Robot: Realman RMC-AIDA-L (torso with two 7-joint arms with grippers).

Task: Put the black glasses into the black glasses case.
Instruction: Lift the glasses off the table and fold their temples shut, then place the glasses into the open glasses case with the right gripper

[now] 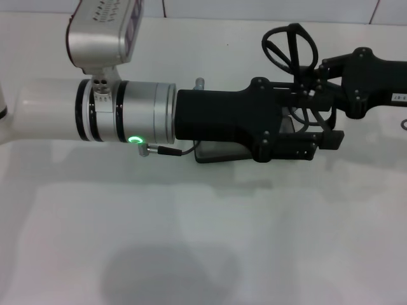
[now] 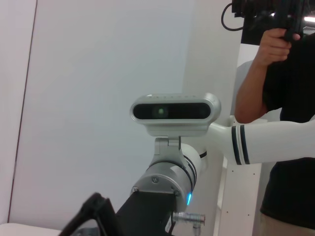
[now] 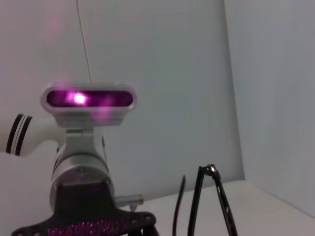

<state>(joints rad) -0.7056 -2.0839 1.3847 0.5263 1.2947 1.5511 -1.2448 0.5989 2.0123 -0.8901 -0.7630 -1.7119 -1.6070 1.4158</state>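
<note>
The black glasses (image 1: 290, 48) are held off the desk (image 1: 203, 241) at the far right, standing on edge between the two hands: one round lens is seen above the hands and the rest of the frame runs down between them. The right hand (image 1: 316, 81), reaching in from the right, appears to be closed on the frame near its middle. The left hand (image 1: 318, 136) lies across the scene from the left, just beside the lower part of the frame, and it is partly open. In the right wrist view the slim temple arms (image 3: 206, 204) are seen folded in against the frame. Only a dark grey edge (image 1: 213, 152) is seen under the left hand, resting on the desk; it is judged to be part of the black glasses case, but whether it lies open cannot be told. The step in hand is judged to be a handling of the glasses between the hands before they are laid in the case. For this to be done well, one grip should be kept firm until the other is secure, the thin frame should not be twisted, and the temples should be kept folded so the glasses fit flat on the lining.
</note>
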